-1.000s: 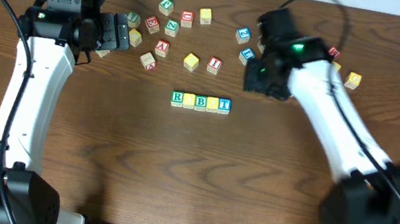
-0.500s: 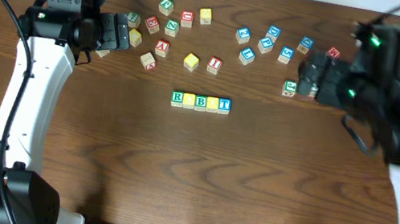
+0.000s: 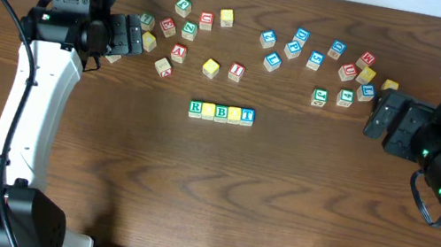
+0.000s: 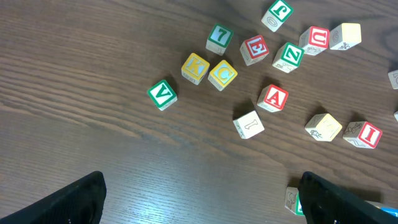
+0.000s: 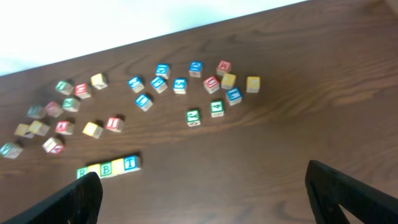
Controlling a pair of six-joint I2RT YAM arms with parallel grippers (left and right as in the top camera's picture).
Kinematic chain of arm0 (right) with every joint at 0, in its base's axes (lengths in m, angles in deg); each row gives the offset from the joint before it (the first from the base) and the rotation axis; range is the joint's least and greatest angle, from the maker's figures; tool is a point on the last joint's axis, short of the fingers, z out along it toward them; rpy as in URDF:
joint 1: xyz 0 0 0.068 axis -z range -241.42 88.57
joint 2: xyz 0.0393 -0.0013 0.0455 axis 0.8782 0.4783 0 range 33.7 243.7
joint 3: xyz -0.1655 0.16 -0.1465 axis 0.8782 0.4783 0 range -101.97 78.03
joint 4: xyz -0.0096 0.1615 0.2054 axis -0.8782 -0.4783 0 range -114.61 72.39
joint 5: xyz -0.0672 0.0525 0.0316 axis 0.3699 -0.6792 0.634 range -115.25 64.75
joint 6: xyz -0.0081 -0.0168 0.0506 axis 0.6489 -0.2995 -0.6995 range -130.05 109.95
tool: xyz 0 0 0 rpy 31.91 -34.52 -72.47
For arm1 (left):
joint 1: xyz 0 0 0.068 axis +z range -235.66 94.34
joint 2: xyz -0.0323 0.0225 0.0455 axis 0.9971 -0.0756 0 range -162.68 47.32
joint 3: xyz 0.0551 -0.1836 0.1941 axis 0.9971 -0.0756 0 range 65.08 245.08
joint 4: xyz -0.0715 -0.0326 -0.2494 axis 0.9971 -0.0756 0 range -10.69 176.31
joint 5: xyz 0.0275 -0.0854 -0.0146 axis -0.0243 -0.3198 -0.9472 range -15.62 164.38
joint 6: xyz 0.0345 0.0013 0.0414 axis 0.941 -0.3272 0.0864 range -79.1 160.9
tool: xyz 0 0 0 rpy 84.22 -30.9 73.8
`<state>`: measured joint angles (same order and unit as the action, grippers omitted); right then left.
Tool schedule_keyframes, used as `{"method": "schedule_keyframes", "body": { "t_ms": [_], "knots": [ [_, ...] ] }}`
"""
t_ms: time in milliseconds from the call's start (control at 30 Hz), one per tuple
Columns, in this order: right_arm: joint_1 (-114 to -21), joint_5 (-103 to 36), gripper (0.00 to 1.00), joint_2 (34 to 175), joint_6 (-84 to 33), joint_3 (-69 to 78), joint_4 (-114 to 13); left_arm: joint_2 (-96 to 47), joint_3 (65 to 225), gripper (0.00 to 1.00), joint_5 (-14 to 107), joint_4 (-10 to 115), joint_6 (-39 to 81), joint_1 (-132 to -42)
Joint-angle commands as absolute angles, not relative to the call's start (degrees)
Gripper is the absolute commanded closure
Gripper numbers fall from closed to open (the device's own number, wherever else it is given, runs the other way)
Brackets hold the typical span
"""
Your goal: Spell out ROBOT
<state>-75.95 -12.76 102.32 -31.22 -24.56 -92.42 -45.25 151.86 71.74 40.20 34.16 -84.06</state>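
ROBOT (image 3: 221, 112) lies near the middle of the bench (image 3: 191, 190). Left claw (image 3: 134, 37) and right claw (image 3: 381, 116) are both open and empty, well apart from it. Its five cubes touch in one row, so spelling seems finished; yellow letters are unreadable.

I'm seeing the worktop (image 3: 279, 205) showing dark brown w/ wavy wood grain. The R cube (image 3: 195, 108) and B cube (image 3: 221, 112) are wearing green letters and the T cube (image 3: 247, 115) blue. The yellow cube after R (image 3: 208, 111) and the yellow cube after B (image 3: 233, 115) are showing yellow tops. On the left wrist cam, the V cube (image 4: 162, 94) is showing green, the K cube (image 4: 194, 68) and C cube (image 4: 222, 74) yellow, the A cube (image 4: 273, 98) red. The left arm (image 3: 18, 126) is reading white w/ black joints.
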Motion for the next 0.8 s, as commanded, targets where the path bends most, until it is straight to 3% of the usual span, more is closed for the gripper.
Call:
{"method": "schedule_keyframes", "body": {
  "t_ms": [0,233,500,767],
  "knots": [
    [-75.3,-8.4,0.01,102.6,-28.2,-22.4,-89.4,-44.8,153.2,0.03,72.1,40.0,34.5,-84.0],
    [-68.0,-15.8,0.01,94.6,-18.6,-4.2,-66.8,-44.8,153.2,0.03,72.1,40.1,34.5,-84.0],
    [-61.3,-19.8,0.01,70.1,-16.8,34.4,-34.5,-44.8,153.2,0.03,72.1,40.1,34.5,-84.0],
    [-60.0,-19.8,0.01,47.3,-16.8,60.9,-20.4,-44.8,153.2,0.03,72.1,40.1,34.5,-84.0]
  ]
}}
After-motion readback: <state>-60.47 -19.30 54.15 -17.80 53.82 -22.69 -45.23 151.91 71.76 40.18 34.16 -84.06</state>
